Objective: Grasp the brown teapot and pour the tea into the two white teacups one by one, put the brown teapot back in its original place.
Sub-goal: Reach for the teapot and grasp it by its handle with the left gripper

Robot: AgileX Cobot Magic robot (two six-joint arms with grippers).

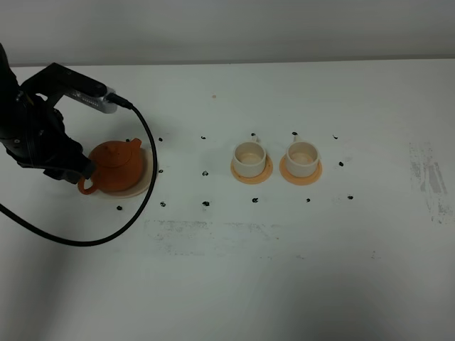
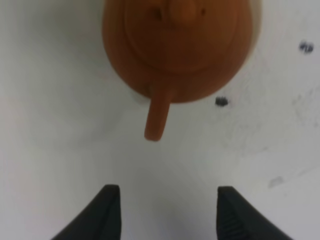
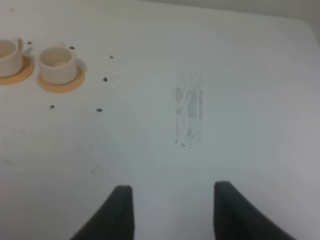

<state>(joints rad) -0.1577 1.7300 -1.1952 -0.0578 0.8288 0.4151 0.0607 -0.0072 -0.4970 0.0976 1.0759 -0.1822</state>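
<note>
Both the left jaws and the right jaws stand open and empty. Just ahead of the left pair, centred on the gap but not between them, is the handle [image 2: 157,117] of the brown teapot [image 2: 175,45], which sits on its saucer [image 1: 148,175] at the overhead frame's left. The two white teacups [image 1: 249,159] [image 1: 302,158] wait mid-frame. I reckon I'm on the approach. Next I should ease forward around the handle, then close.

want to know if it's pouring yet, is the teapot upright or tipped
Upright: the brown teapot sits flat on its saucer, lid knob on top; the open left gripper is short of its handle.
</note>
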